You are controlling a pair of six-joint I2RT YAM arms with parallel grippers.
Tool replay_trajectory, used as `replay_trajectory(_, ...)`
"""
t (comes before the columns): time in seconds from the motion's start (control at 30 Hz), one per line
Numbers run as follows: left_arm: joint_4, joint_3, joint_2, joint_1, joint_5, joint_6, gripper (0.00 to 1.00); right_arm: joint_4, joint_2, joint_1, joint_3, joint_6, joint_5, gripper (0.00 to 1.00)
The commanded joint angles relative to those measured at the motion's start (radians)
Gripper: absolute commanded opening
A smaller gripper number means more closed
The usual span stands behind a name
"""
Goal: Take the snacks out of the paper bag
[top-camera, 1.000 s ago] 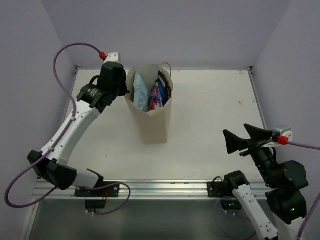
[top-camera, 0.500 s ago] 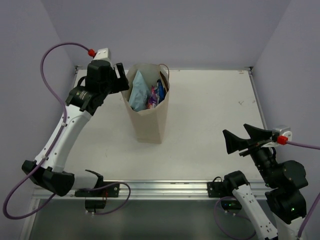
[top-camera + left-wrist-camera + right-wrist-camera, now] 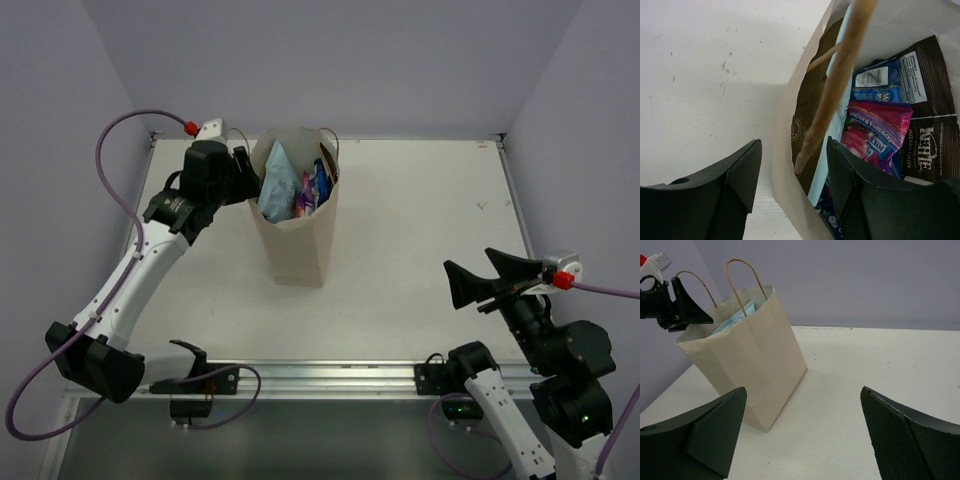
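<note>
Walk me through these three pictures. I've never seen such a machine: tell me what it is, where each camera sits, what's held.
This is a robot: two arms bolted at the near edge of a white table, each ending in a two-finger gripper. One picture looks down from above and behind the arms. The other two come from wrist cameras, so the black shapes at the bottom are that arm's own fingers. A paper bag stands upright on the table with snacks inside, among them a magenta packet and a brown packet. The left gripper is open, straddling the bag's wall: one finger inside, one outside. The right gripper is open, away from the bag, holding nothing.
</note>
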Motion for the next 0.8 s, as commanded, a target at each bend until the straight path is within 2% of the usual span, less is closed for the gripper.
replay_trajectory(0.0, 0.077, 0.002, 0.008, -0.001, 0.014, -0.033, 0.59, 0.021, 0.009, 0.005, 0.001, -0.003, -0.009, 0.99)
replay_trajectory(0.13, 0.087, 0.005, 0.004, -0.001, 0.003, -0.035, 0.5, 0.023, 0.009, 0.005, -0.001, -0.003, -0.008, 0.99)
replay_trajectory(0.27, 0.086, 0.013, 0.01, -0.001, 0.006, -0.033, 0.37, 0.026, 0.016, 0.005, 0.001, -0.003, -0.015, 0.99)
replay_trajectory(0.43, 0.072, 0.018, 0.022, -0.001, 0.005, -0.033, 0.29, 0.027, 0.018, 0.005, 0.002, -0.003, -0.017, 0.99)
replay_trajectory(0.53, 0.068, 0.021, 0.028, -0.001, 0.005, -0.033, 0.2, 0.027, 0.02, 0.005, 0.002, -0.003, -0.018, 0.99)
replay_trajectory(0.57, 0.065, 0.024, 0.034, -0.001, 0.0, -0.029, 0.09, 0.026, 0.021, 0.005, 0.002, -0.005, -0.017, 0.99)
replay_trajectory(0.63, 0.054, 0.048, 0.047, -0.001, -0.012, 0.0, 0.0, 0.026, 0.026, 0.005, 0.004, -0.003, -0.015, 0.99)
replay_trajectory(0.77, 0.063, 0.123, 0.064, -0.001, -0.021, 0.123, 0.0, -0.01, 0.067, 0.005, 0.036, 0.014, 0.038, 0.99)
